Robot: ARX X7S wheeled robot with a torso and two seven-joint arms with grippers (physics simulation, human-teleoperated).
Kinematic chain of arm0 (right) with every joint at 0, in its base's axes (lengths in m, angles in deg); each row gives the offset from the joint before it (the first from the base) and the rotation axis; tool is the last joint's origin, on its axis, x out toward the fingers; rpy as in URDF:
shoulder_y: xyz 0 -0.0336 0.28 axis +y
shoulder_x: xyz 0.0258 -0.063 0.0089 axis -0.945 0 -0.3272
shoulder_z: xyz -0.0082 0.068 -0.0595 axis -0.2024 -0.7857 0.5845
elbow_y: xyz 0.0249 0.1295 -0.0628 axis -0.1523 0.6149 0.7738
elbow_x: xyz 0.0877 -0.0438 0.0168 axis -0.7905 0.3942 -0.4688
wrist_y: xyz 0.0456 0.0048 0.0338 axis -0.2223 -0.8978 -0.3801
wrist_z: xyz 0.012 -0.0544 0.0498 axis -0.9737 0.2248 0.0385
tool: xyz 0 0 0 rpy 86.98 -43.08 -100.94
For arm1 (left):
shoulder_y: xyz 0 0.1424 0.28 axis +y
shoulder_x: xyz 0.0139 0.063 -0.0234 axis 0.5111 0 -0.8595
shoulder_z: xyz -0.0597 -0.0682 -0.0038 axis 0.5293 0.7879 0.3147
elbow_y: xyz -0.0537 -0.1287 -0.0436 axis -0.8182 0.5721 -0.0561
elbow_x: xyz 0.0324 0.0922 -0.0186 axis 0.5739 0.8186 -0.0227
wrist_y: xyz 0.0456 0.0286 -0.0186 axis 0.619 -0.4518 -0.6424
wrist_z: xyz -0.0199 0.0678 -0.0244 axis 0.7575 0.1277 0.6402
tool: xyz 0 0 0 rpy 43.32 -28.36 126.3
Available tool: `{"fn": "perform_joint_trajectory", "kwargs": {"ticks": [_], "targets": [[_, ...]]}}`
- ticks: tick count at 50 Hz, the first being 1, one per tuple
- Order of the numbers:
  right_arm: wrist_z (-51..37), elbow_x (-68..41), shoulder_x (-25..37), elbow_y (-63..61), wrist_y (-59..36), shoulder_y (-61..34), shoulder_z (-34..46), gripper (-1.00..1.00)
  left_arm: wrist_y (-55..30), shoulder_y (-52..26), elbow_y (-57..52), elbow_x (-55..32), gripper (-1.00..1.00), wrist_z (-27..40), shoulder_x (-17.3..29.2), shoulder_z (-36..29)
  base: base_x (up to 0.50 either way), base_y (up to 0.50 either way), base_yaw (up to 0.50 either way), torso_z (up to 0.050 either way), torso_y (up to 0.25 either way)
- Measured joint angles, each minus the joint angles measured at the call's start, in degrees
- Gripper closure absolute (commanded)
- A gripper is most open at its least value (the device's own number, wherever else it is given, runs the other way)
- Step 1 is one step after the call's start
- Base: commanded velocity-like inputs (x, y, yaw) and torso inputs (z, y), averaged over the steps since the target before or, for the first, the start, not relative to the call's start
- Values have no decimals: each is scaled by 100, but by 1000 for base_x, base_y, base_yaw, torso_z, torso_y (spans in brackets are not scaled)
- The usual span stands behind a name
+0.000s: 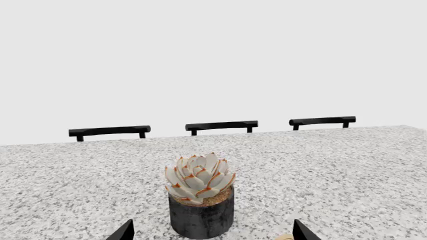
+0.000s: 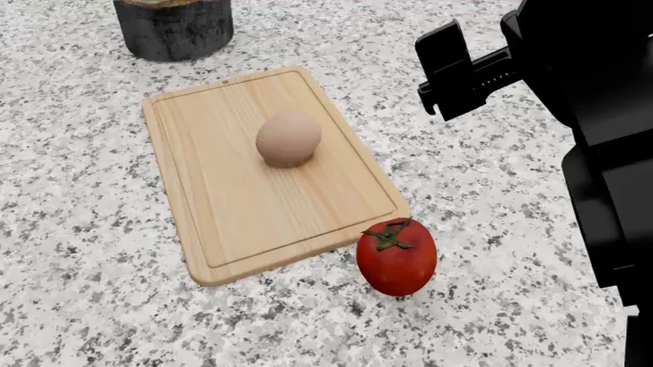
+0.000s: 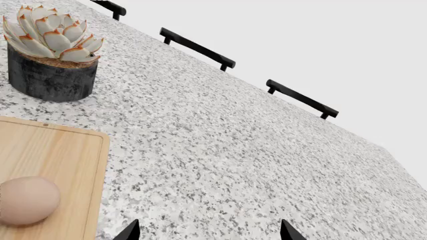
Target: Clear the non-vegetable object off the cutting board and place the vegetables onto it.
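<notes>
Potted succulent point(image 1: 200, 200) on speckled granite table point(image 1: 347, 170), three black chair backs point(image 1: 221, 126) behind

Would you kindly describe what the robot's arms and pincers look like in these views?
The right arm is glossy black, made of blocky angular segments, with a ribbed bracket-like part. Each wrist view shows only two black pointed fingertips. No cables or markings are visible.

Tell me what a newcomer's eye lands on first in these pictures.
The glossy red tomato stands out most, sitting on the speckled counter right at the near corner of the wooden board. Next is the pale egg, alone on the board's middle. A potted succulent stands beyond the board's far end, and the right arm's black bulk fills the head view's right edge.
</notes>
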Motion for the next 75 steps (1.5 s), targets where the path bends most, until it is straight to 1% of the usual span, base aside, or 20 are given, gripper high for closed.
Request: {"fn": "perform_joint_trajectory", "kwargs": {"ticks": [18,31,51,75], "targets": [[3,-173,-137,-19,-118,-24,-353,-100,36,54,-84,-6,-100,81,68,4,0,0,0,0,-235],[73,-381,-434,218,-351,-261,-645,-100,118,85,-57,20,-100,120,94,-1,0,0,0,0,0],[301,-476,-1135,1247,254,-441,-230,-100,139,184,-131,0,-100,160,196,-13,0,0,0,0,0],[644,-400,-1930,2948,1404,-659,360,-100,190,282,-155,-25,-100,200,288,0,0,0,0,0,0]]}}
